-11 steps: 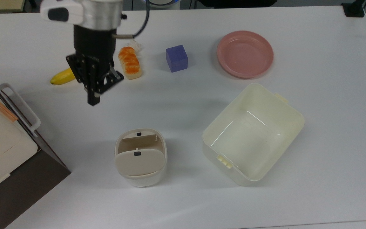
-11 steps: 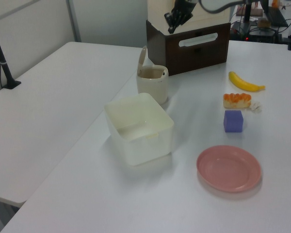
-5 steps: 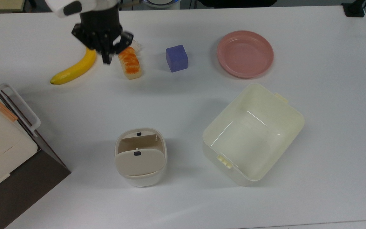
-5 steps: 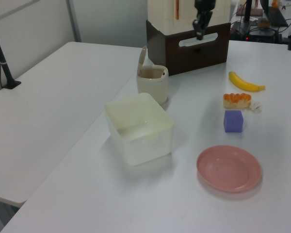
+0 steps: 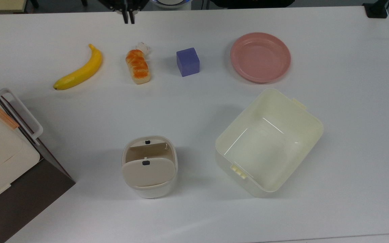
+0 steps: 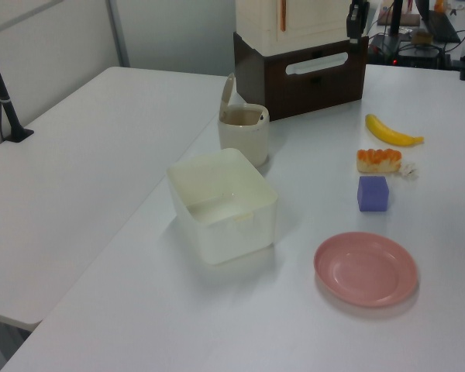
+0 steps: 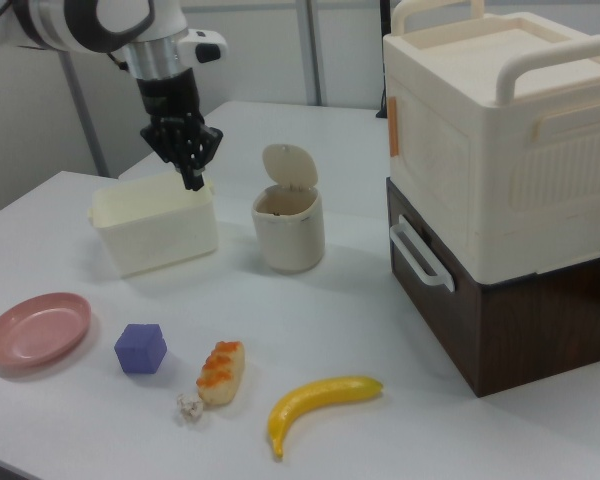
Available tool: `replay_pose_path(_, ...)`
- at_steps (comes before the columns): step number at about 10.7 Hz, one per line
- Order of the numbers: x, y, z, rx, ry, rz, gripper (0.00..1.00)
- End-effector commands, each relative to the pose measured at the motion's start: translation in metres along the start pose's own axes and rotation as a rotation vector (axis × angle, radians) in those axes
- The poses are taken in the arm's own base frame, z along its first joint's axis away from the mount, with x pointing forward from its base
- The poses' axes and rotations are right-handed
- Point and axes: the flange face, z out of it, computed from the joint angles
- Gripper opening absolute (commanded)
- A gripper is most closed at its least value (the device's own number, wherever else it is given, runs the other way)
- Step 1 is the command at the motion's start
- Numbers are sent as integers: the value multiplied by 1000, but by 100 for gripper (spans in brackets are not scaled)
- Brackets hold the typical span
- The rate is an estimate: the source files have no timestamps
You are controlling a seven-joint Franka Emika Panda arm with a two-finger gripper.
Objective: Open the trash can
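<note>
On the white table point(image 5: 194, 108), the trash can point(image 5: 149, 166) stands with its lid point(image 7: 288, 165) tipped up, beside the cream tub point(image 5: 268, 141). High above, the gripper point(image 7: 193, 178) holds nothing, fingers nearly together. No writing shows.

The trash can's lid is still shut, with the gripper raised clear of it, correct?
Not quite. The trash can has its lid standing open, as the right view shows. The gripper is indeed raised clear of it.
</note>
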Motion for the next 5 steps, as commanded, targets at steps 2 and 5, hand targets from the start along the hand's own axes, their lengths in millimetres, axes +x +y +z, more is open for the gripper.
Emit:
replay_pose_path(2, -8, -13, 6, 28, -17, -19, 25)
replay_pose_path(5, -8, -12, 6, 28, -20, -20, 53)
